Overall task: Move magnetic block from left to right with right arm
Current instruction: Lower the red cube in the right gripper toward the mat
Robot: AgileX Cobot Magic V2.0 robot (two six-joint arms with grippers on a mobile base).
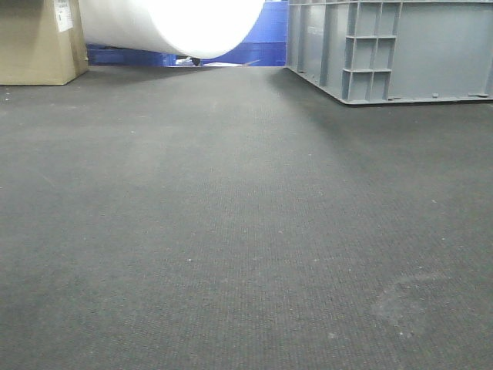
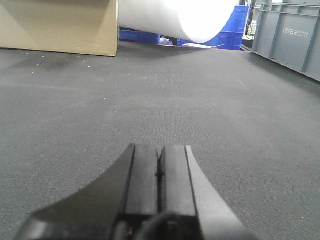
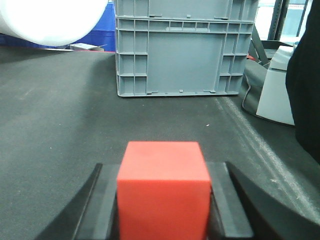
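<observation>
Now: magnetic block [image 3: 162, 190] gripped in the right claw [image 3: 163, 215]

Seen from the right wrist, the block is a plain cube of bright red. Its faces are smooth and matte, its edges are sharp, and I see no marks on it. It sits between the two black fingers [image 3: 102, 200] of the right claw, which press on its left and right sides, so this claw is closed on the block. I cannot tell from this view if the block touches the bench or is lifted above it.

The left claw [image 2: 160, 170] holds nothing. Its two fingers are pressed together with only a thin line between them, well above the dark grey bench.

Counting: one red block, two claws, one cardboard box [image 1: 35, 42], one big white roll [image 1: 185, 23], and one grey crate [image 3: 177, 55] with what seems to be a second one stacked on top. Behind the roll are some blue crates [image 1: 266, 38]; their number I cannot tell.

The grey crate stands straight ahead of the right claw, well apart from it. To its right, at the bench edge, is a pale device [image 3: 277, 95] with a dark cable [image 3: 247, 100] beside it. The cardboard box and the white roll are at the far left side.
</observation>
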